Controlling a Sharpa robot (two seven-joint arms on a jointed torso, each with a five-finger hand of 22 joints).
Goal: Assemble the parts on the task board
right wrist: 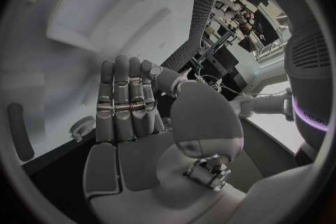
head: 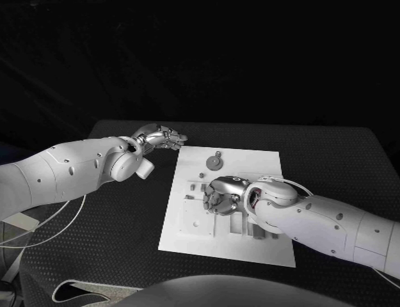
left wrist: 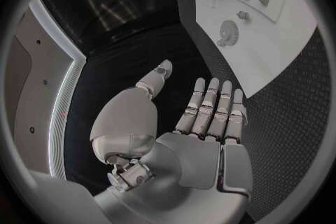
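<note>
The white task board [head: 260,244] lies in the middle of the black table. A grey gear-shaped part [head: 214,161] lies flat near its far edge, also seen as the gear [left wrist: 227,31] and the gear [right wrist: 83,126]. Small grey parts [head: 203,174] stand along the board's left side. My right hand [head: 226,194] hovers low over the board's middle with its fingers [right wrist: 122,101] curled, holding nothing. My left hand [head: 160,137] is off the board's far left corner, over the table, its palm [left wrist: 199,157] bare and fingers stretched out.
Grooves and recesses [head: 227,225] mark the board's near half, partly hidden under my right forearm [head: 338,227]. A small grey part stands on the board beside the gear. Bare black table [head: 338,153] stretches to the right of the board.
</note>
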